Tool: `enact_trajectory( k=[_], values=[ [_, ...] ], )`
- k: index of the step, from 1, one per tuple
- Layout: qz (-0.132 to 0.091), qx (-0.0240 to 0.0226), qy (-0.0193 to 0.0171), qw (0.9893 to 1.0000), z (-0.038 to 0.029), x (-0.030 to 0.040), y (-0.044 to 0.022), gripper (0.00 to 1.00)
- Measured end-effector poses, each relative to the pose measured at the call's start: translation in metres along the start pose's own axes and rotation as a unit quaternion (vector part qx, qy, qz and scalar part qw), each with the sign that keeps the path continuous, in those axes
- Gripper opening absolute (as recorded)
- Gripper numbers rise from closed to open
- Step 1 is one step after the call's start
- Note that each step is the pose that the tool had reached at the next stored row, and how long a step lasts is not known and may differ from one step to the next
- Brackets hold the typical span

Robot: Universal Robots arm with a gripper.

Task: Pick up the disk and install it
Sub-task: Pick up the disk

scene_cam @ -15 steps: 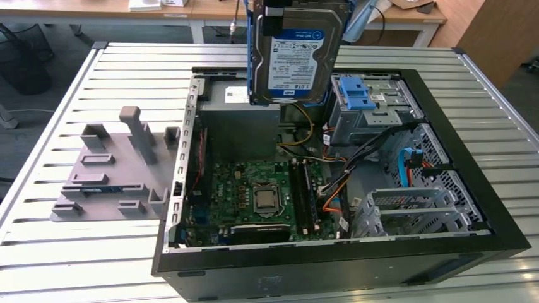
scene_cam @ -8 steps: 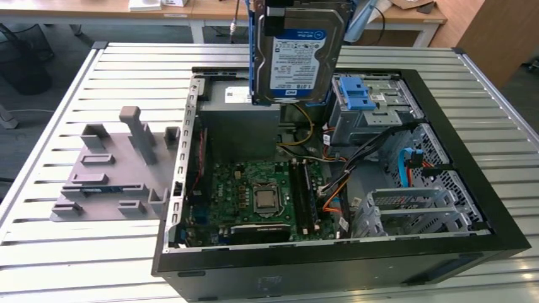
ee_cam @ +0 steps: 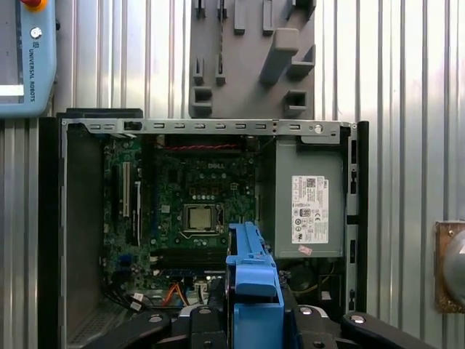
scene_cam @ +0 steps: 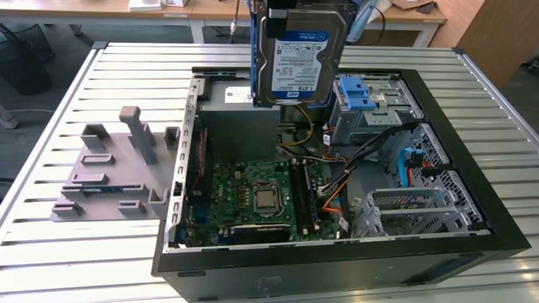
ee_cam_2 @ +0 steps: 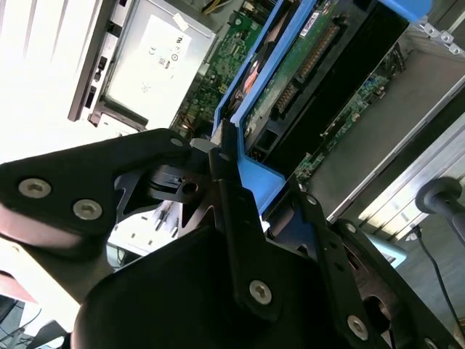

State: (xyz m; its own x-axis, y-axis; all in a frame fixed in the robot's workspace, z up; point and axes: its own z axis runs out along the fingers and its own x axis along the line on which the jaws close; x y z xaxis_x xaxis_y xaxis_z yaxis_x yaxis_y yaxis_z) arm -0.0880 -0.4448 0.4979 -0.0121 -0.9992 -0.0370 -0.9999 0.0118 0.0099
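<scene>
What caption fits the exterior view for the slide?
Blue-framed disk held upright above the open computer case, near the blue-latched drive cage.

case (scene_cam: 337, 271) on surface (scene_cam: 67, 259) | fixture (scene_cam: 110, 170) on surface, just beside case on the exterior view's left | motherboard (scene_cam: 261, 196) in case | metal box (scene_cam: 240, 129) behind motherboard | drive cage (scene_cam: 370, 107) beside metal box on the exterior view's right | disk (scene_cam: 296, 53) upright above metal box
</scene>
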Motion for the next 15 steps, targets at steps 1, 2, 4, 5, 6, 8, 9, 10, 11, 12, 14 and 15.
enact_trajectory(
  k=[1, 2, 4, 5, 6, 8, 9, 10, 11, 12, 14, 15],
  values=[
    [0.0, 0.0, 0.0005, 1.0, -0.0001, 0.0013, -0.0005, 0.36],
    [0.0, 0.0, 0.001, 1.0, -0.0002, 0.0029, -0.0008, 0.36],
    [0.0, 0.0, 0.0024, 1.0, -0.0004, 0.0076, -0.0013, 0.36],
    [0.0, 0.0, 0.0027, 1.0, -0.0004, 0.0092, -0.0014, 0.36],
    [0.0, 0.0, 0.0029, 1.0, -0.0004, 0.0108, -0.0019, 0.36],
    [0.0, 0.0, 0.003, 1.0, -0.0005, 0.0126, -0.0046, 0.36],
    [0.0, 0.0, 0.0031, 1.0, -0.0004, 0.0133, -0.0096, 0.36],
    [0.0, 0.0, 0.0031, 1.0, -0.0005, 0.0134, -0.0121, 0.36],
    [0.0, 0.0, 0.003, 1.0, -0.0004, 0.0135, -0.0136, 0.36],
    [0.0, 0.0, 0.003, 1.0, -0.0003, 0.0135, -0.0147, 0.36],
    [0.0, 0.0, 0.0031, 1.0, -0.0003, 0.0135, -0.0162, 0.36],
    [0.0, 0.0, 0.0031, 1.0, -0.0003, 0.0135, -0.0162, 0.36]
  ],
)
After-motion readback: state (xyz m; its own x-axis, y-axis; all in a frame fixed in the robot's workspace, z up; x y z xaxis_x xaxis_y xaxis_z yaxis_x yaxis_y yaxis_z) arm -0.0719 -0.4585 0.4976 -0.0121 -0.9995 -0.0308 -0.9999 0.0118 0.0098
